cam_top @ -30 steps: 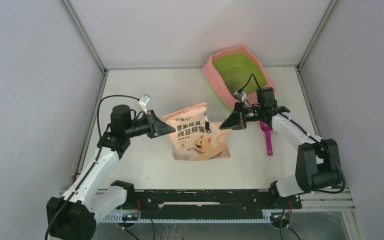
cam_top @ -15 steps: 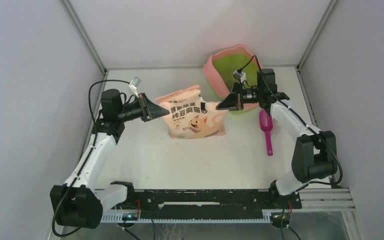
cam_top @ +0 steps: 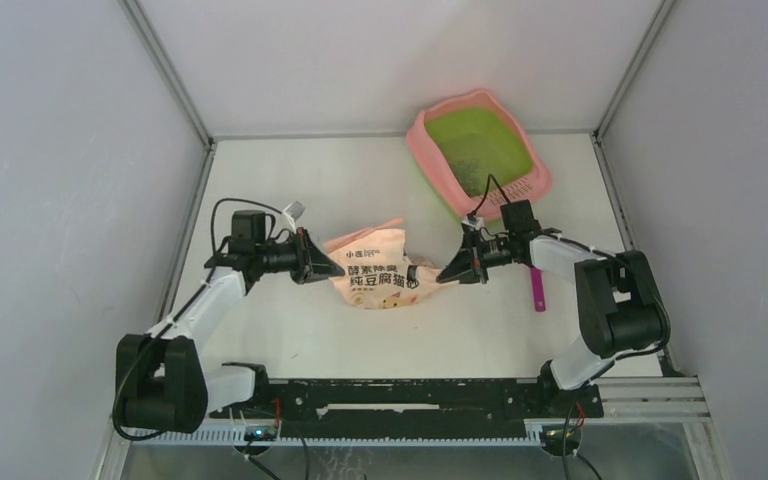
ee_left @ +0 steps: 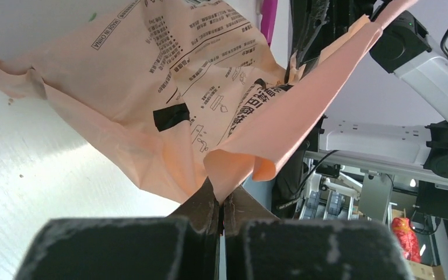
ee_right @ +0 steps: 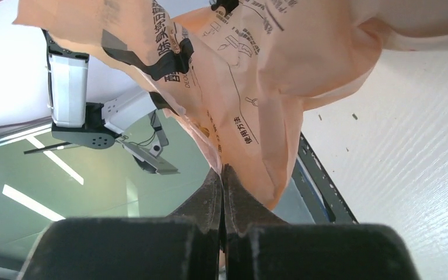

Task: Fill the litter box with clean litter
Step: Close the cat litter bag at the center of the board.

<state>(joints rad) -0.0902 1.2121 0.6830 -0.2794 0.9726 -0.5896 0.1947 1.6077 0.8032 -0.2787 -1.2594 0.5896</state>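
Observation:
The litter box point(cam_top: 428, 150), pink rim with a lime-green basin, stands at the back right of the table. Dark specks of litter point(cam_top: 476, 172) lie in its basin. The peach-pink printed bag point(cam_top: 380, 272) lies low near the middle of the table, held between both arms. My left gripper point(cam_top: 332, 271) is shut on the bag's left edge point(ee_left: 239, 169). My right gripper point(cam_top: 444, 276) is shut on its right edge point(ee_right: 233, 146). A few loose specks lie on the table in the right wrist view point(ee_right: 354, 116).
A magenta scoop point(cam_top: 537, 285) lies on the table partly under my right arm. Grey walls close in the table on the left, back and right. The black rail point(cam_top: 410, 395) runs along the near edge.
Both grippers have come down and toward the near side with the bag, away from the litter box. The bag now lies low by the table.

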